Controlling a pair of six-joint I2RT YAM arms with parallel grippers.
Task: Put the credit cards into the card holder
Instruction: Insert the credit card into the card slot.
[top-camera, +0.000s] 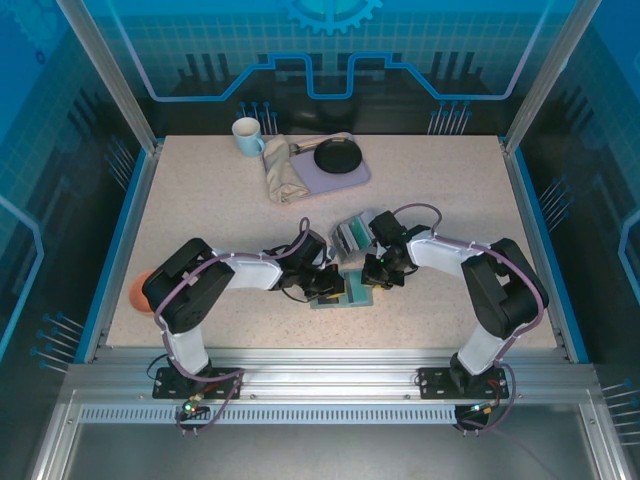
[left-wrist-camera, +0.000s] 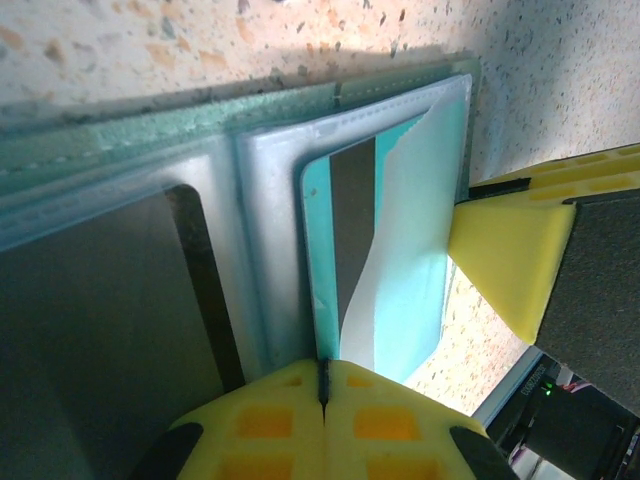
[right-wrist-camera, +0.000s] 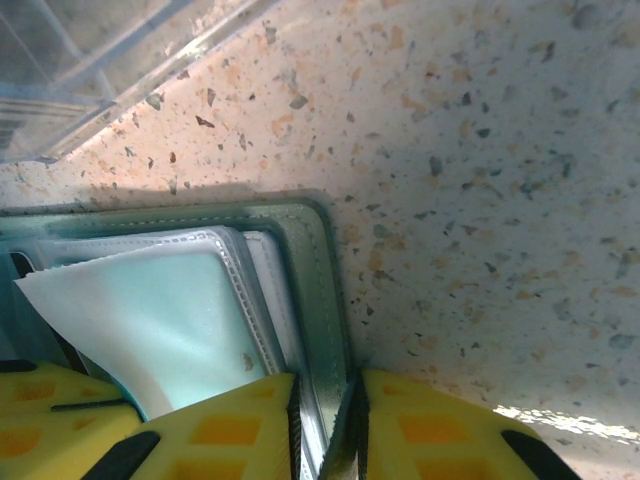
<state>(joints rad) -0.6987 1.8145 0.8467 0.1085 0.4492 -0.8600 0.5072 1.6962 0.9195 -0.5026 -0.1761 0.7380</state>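
The card holder (top-camera: 345, 293) lies open on the table between both arms, pale clear sleeves (left-wrist-camera: 270, 180) inside a grey-green cover (right-wrist-camera: 312, 250). My left gripper (left-wrist-camera: 323, 372) is shut on the near edge of a teal credit card (left-wrist-camera: 415, 260) with a dark stripe and a white band; the card sits partly inside a clear sleeve. My right gripper (right-wrist-camera: 325, 425) is shut on the holder's green cover edge. One of its yellow fingers (left-wrist-camera: 505, 260) stands right beside the card. The teal card (right-wrist-camera: 150, 310) also appears behind the sleeve.
A small clear box (top-camera: 352, 233) holding more cards stands just behind the holder, its wall (right-wrist-camera: 90, 60) close by. Farther back are a mug (top-camera: 246, 135), a folded cloth (top-camera: 283, 172) and a purple tray (top-camera: 355, 172) with a black bowl (top-camera: 338, 155). An orange object (top-camera: 138, 290) sits at the left edge.
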